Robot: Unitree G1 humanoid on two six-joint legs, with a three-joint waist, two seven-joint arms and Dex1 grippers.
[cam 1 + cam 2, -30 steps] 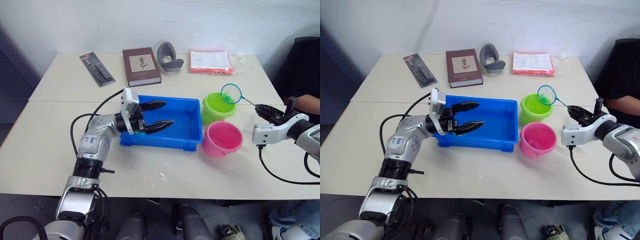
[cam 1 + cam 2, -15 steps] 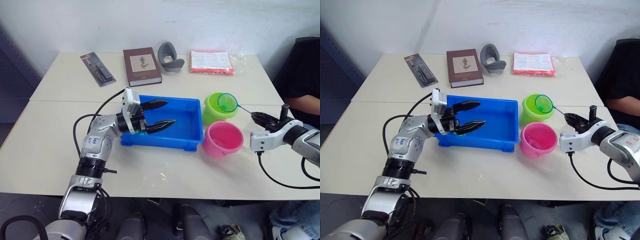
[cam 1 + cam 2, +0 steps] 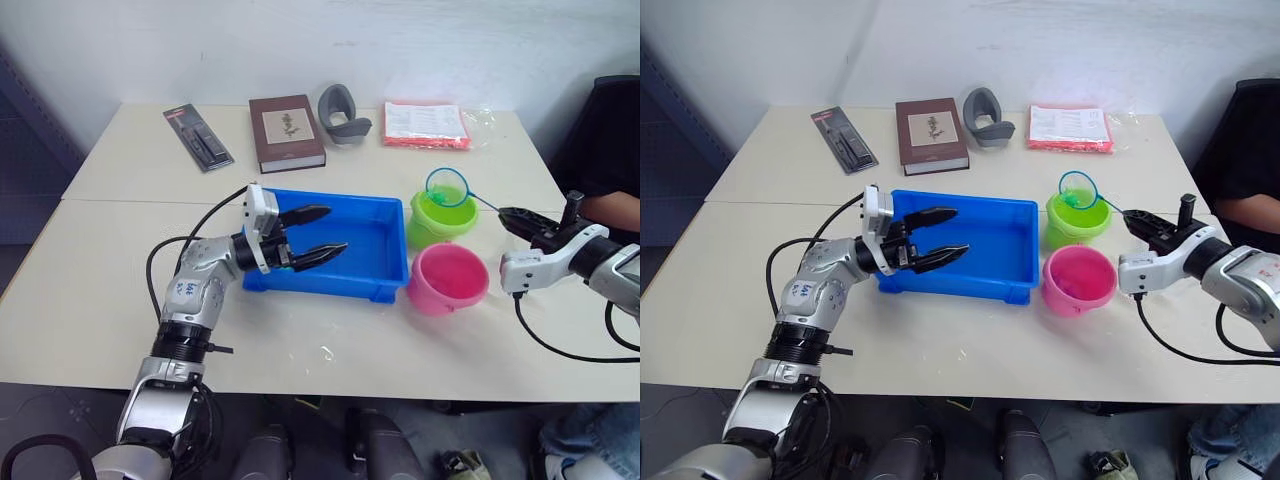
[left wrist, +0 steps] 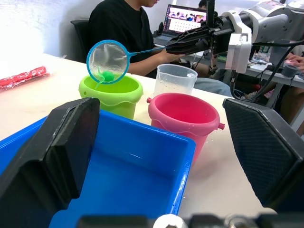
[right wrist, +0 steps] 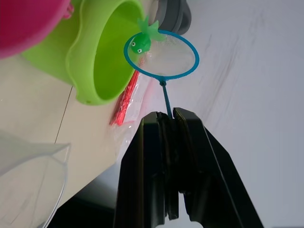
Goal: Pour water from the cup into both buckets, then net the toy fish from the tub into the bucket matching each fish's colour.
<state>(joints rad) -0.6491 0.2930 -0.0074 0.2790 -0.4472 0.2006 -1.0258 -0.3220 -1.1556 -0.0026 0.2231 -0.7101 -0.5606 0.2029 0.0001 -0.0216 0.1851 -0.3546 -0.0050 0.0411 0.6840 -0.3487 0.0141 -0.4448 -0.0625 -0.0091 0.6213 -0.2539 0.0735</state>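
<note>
Left arm bent at the elbow, forearm reaching forward and toward the right, left hand [image 3: 311, 234] raised with both black fingers spread wide apart, holding nothing. Right arm stretched in from the right, forearm angled toward the left, right hand [image 3: 516, 217] with fingers pinched tight together on the net handle [image 5: 166, 98].

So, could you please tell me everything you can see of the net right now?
The net is a small round hoop with a light blue rim, sheer whitish mesh and a thin stick handle. The right gripper is shut on the handle's end and holds the hoop in the air over the lime green bucket, tilted, clear of its rim. A small green toy fish sits in the mesh at the hoop's edge. Nothing else touches it.
</note>
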